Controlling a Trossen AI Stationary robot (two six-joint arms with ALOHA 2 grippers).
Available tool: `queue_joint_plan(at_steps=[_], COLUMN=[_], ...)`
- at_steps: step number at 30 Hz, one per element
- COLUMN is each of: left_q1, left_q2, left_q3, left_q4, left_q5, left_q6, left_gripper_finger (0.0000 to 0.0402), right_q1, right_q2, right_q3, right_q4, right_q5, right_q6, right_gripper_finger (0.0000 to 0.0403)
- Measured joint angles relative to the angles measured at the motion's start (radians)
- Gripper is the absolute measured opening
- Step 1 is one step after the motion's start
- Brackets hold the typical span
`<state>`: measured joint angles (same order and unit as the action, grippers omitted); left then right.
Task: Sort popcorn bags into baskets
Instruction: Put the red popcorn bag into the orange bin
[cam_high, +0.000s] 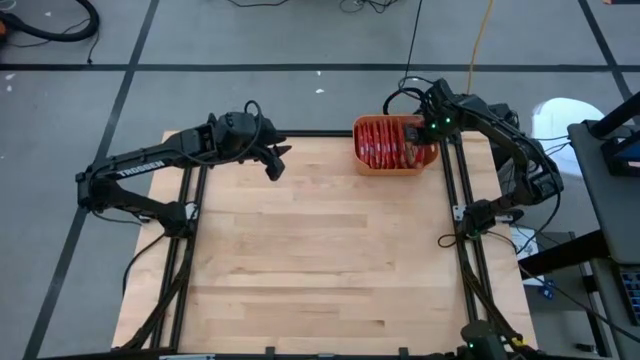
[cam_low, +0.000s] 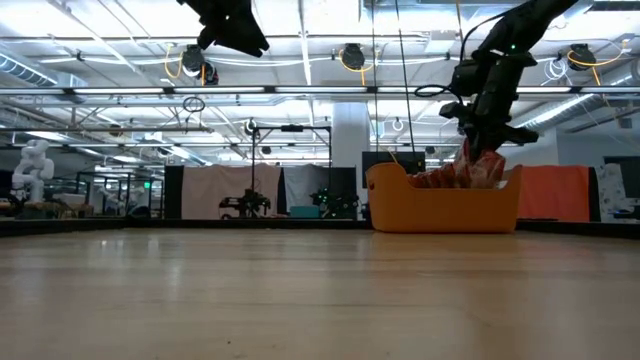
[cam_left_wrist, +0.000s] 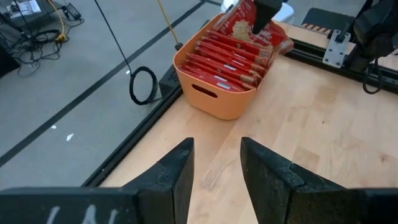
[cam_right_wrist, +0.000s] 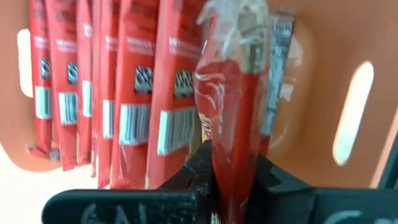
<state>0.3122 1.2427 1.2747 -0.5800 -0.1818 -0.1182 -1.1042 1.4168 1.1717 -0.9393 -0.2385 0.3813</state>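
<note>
The right end effector (cam_right_wrist: 231, 163) is hanging over the orange basket (cam_high: 395, 165), which is sitting at the far right corner of the wooden surface (cam_high: 320, 260). Its fingers are pinching one red popcorn bag (cam_right_wrist: 233, 112) by its edge, the packet dangling edge-on above the basket's right end. A row of other popcorn bags (cam_left_wrist: 227, 57) is standing packed on edge inside. To do this step well, the held bag is probably best lowered straight into the gap beside the basket wall, staying parallel to the row, and let go only once it is seated. The left end effector (cam_left_wrist: 214, 165) is waiting with its fingers partly apart, holding nothing, near the far left corner.
</note>
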Motion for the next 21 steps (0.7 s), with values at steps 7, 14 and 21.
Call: queue_joint_plan(at_steps=[7,14,21], left_q1=[0.0,0.0,0.0], left_q2=[0.0,0.0,0.0], left_q3=[0.0,0.0,0.0], left_q4=[0.0,0.0,0.0], left_q5=[0.0,0.0,0.001], left_q6=[0.005,0.005,-0.023], left_gripper_finger=[0.0136,0.0136,0.0136], right_q1=[0.0,0.0,0.0], right_q2=[-0.001,0.044,0.085], right_q3=[0.0,0.0,0.0], right_q4=[0.0,0.037,0.04], right_q5=[-0.001,0.002,0.007], right_q6=[-0.001,-0.003,-0.008], right_gripper_finger=[0.003,0.003,0.003])
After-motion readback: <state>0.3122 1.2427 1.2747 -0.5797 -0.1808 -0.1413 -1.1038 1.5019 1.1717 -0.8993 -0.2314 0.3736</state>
